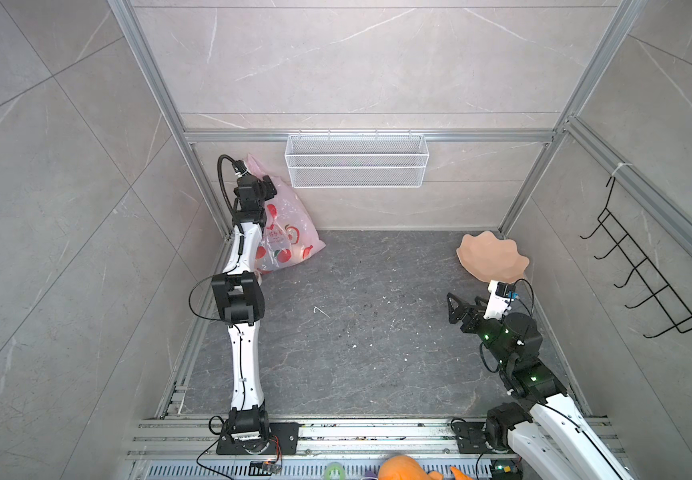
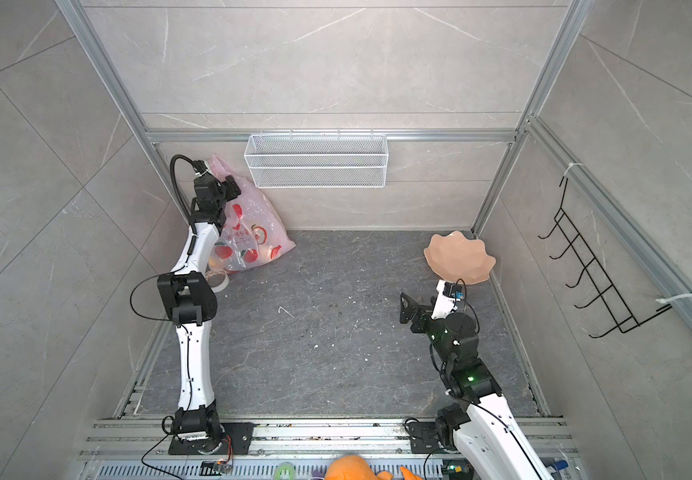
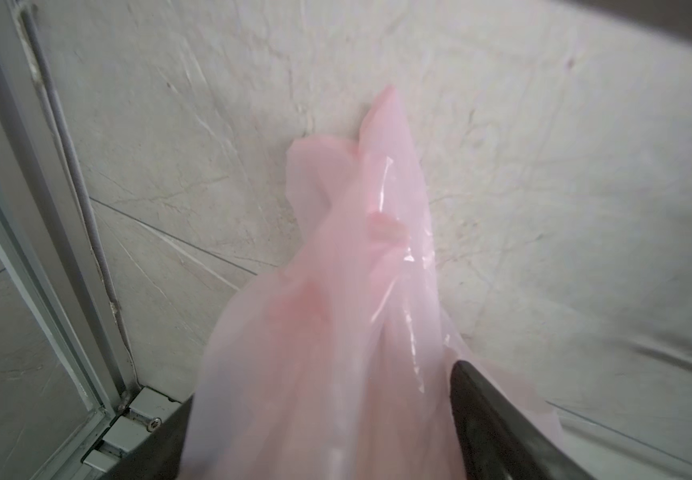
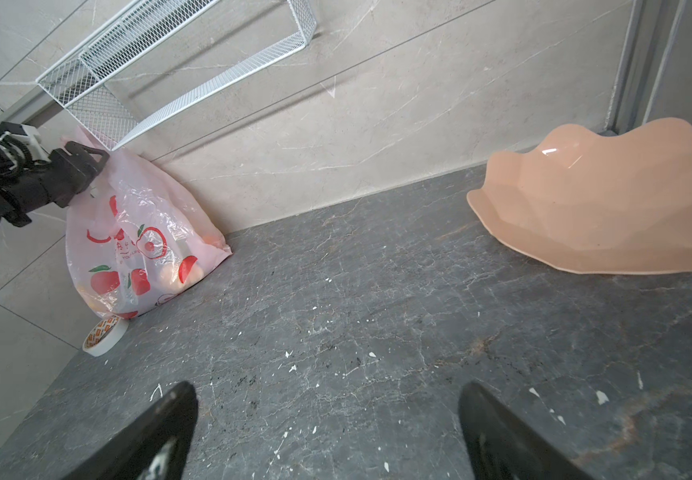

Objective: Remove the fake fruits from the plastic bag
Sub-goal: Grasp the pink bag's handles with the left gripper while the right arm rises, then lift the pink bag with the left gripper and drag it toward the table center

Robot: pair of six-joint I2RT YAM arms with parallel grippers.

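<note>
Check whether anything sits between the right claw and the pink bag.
Nothing visible does. In the right wrist view, only bare table lies between the open right claw and the plastic bag. The tape roll sits beside the bag's base, the peach plate off to the side, and the left claw is at the bag's top.

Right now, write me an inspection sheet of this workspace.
Surface: dark stone-look tabletop, flecked white.
Job's things: plastic bag stands in the far left corner against the wall; fake fruits show dimly inside, none outside.
Clutter: tape roll beside the bag; peach plate far right; orange plush toy at the near edge.
Grippers: left gripper at the bag's top, film between its fingers, grip unclear; right gripper open, empty.
Cables: thick black cable arcs by the left wrist; thin ones loop off both arms.
Surroundings: white mesh basket on the back wall; black hook rack on the right wall.
</note>
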